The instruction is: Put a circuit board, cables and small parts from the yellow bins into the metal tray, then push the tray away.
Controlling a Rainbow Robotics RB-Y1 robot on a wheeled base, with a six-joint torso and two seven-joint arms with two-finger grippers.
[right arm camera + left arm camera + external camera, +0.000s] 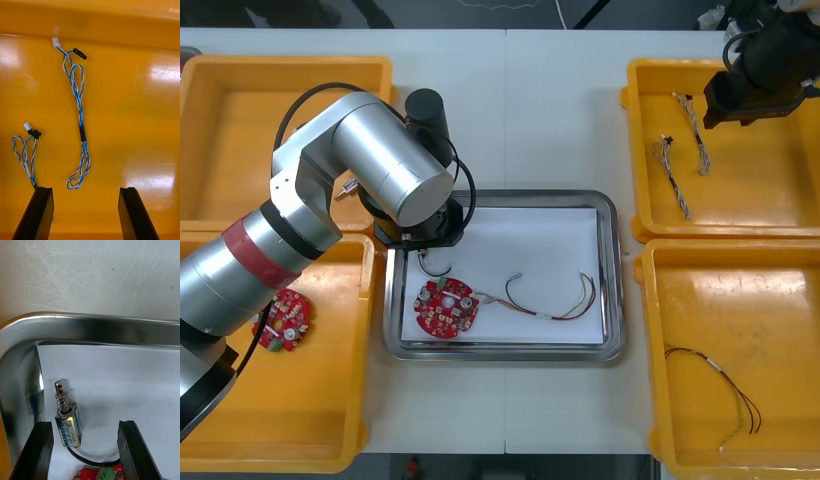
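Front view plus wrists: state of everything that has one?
Tray: loaded, not yet pushed.
Board: flat in tray.
Small metal part: loose in tray.
Twisted cables: lying in bin.
Left gripper: open, over tray corner.
Right gripper: open, above twisted cables.

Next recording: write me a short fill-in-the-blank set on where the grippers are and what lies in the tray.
1. The small metal part between the open fingers of the left gripper lies in the ____.
2. The right gripper, open, is above two twisted ____ cables in the far right yellow bin.
3. One circuit board lies near that part; another circuit board lies in the near ____ yellow bin.
Missing words: metal tray; blue and white; left.
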